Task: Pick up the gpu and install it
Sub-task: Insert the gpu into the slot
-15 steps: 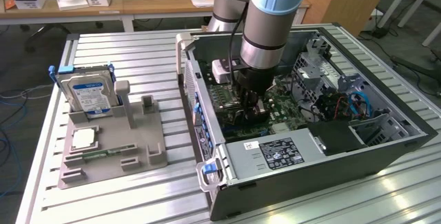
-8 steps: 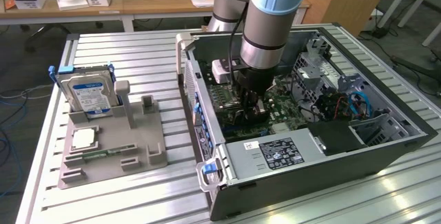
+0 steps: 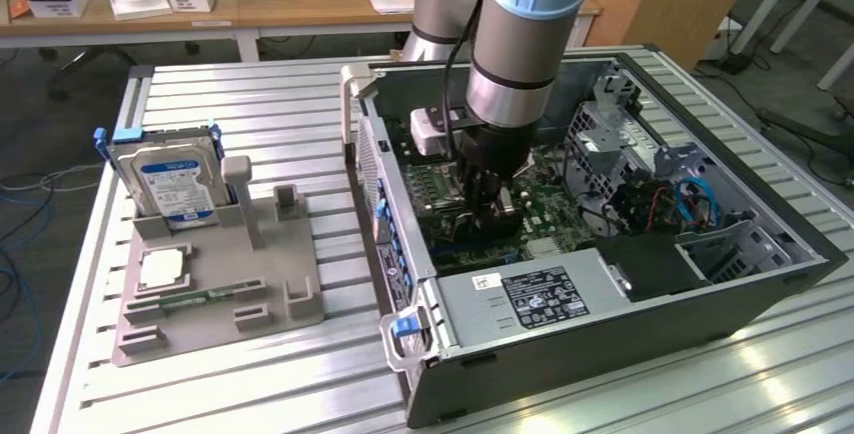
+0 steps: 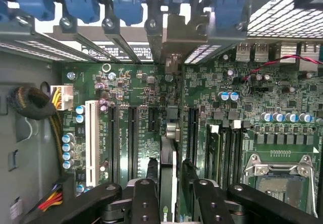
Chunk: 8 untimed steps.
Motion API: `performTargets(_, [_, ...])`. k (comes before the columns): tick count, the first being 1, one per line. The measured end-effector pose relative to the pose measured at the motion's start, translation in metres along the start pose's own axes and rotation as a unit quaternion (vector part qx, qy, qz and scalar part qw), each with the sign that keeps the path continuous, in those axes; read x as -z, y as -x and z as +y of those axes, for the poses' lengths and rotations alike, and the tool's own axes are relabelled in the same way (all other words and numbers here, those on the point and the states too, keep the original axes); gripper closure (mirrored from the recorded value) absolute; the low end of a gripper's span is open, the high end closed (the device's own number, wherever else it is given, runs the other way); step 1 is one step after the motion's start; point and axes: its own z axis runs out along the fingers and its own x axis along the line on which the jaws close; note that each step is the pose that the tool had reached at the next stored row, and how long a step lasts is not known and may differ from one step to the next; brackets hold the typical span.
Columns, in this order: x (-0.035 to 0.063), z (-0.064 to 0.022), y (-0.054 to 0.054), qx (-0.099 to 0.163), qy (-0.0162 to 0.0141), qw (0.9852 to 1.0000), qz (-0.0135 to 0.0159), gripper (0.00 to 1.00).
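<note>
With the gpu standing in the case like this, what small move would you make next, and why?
Probably a short, straight lift of the gripper away from the motherboard, provided the gpu is released. The gpu stands upright in line with a slot, its bracket against the rear openings, so it looks placed; full seating cannot be judged.

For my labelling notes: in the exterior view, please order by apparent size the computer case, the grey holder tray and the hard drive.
1. computer case
2. grey holder tray
3. hard drive, standing upright in the tray
</note>
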Motion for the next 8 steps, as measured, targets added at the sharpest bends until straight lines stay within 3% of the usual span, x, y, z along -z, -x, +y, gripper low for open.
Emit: performTargets(8, [0.0147,-0.0002,0.0,0.0,-0.0014,1.0,-0.0001,0.67])
